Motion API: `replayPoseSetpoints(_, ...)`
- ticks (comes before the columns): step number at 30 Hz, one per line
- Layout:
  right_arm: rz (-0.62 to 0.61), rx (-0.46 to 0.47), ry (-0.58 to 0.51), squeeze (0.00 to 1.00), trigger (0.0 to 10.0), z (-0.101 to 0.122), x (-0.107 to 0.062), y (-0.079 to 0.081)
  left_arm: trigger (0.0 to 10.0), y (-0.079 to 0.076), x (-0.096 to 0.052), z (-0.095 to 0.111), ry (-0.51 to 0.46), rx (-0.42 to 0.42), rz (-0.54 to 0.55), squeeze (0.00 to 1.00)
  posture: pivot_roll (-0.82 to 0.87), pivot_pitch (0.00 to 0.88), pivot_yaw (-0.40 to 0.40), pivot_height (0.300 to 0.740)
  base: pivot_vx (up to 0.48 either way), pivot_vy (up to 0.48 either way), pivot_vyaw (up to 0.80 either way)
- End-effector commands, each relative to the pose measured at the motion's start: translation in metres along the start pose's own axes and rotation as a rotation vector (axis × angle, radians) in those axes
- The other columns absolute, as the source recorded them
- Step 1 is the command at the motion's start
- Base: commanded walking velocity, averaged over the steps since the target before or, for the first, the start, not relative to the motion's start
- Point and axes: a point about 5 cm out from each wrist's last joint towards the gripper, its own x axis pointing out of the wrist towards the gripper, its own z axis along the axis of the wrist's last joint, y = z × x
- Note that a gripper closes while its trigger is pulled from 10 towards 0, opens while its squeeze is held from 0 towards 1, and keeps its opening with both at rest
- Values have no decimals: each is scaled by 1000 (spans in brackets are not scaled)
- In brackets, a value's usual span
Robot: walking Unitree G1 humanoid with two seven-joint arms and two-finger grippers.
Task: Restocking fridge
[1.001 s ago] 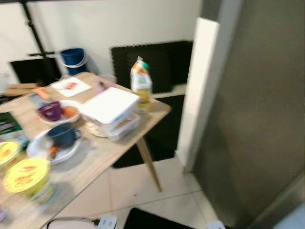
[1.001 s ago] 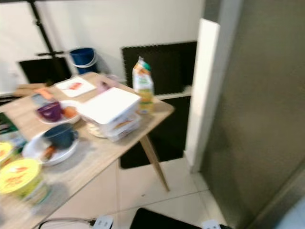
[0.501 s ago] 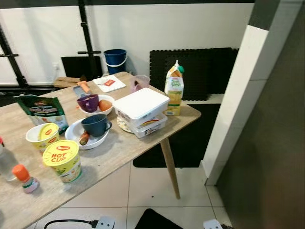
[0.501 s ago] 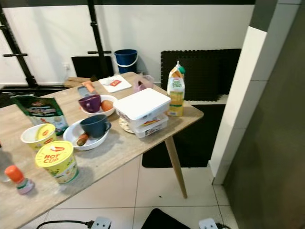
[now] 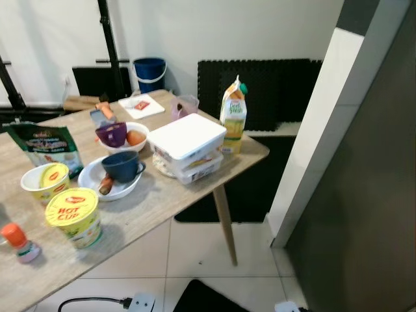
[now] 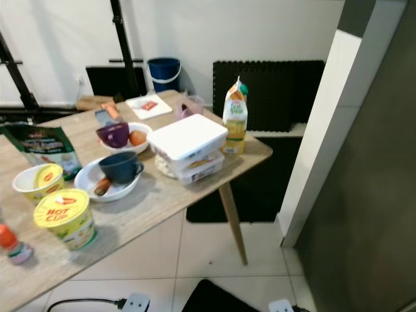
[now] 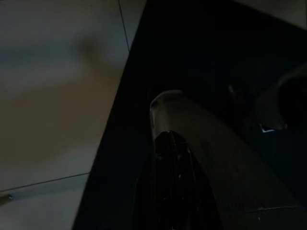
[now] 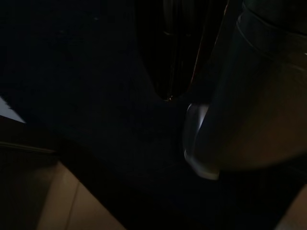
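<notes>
Both arms hang idle in shade. The left gripper (image 7: 170, 158) and right gripper (image 8: 175, 57) show dark over floor; finger spread cannot be told. The juice carton (image 5: 233, 116) stands upper centre on the table (image 5: 162, 201).

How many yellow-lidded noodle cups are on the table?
2. The Hot Cup stands near the table's front edge; the smaller cup sits just behind it, beside the green bag.

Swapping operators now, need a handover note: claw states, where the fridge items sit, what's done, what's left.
Both arms hang idle; the dark wrist views don't settle either claw's state.
On the wooden table: juice carton at the far corner, white lidded container beside it, orange in a bowl with a purple cup, two noodle cups.
Dark fridge side stands to the right.
Done: nothing picked.
Left: all restocking.
</notes>
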Motion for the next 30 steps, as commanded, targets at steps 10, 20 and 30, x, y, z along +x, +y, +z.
replayPoseSetpoints(10,3,-10,1,0,10000,-1,0,-1,10000,3,-1,-1,5,-12,12,0,-25,2,3,740,0,0,218)
replayPoseSetpoints(20,8,-5,4,0,10000,-3,0,0,10000,2,-1,-4,12,-15,8,0,-26,7,5,740,0,0,800)
replayPoseSetpoints(30,6,-1,1,0,10000,-2,0,0,10000,0,0,-2,10,-10,2,0,-29,3,5,740,0,0,800)
